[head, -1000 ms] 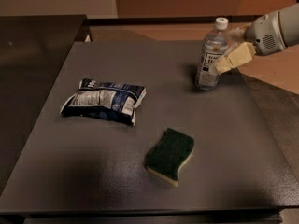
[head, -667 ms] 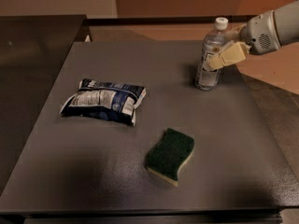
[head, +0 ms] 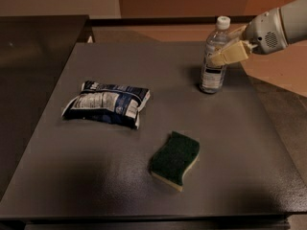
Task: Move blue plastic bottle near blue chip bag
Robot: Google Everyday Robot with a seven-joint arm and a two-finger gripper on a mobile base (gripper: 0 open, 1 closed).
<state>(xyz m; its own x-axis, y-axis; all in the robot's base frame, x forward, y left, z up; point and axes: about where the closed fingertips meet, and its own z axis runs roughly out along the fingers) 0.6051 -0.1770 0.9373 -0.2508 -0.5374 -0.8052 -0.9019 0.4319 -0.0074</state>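
The blue plastic bottle (head: pixel 212 66), clear with a white cap and a dark-and-white label, stands upright at the table's far right. My gripper (head: pixel 221 48) comes in from the right and is at the bottle's upper body, just below its neck, overlapping it in the view. The blue chip bag (head: pixel 106 103), crinkled dark blue with a white printed panel, lies flat at the left middle of the table, well apart from the bottle.
A green-and-yellow sponge (head: pixel 175 159) lies at the front middle of the grey table (head: pixel 158 71). A dark counter (head: pixel 33 56) adjoins the table on the left. The table's right edge runs close by the bottle.
My gripper has shifted slightly left. The bottle has also shifted slightly left; the bag and sponge have stayed in place.
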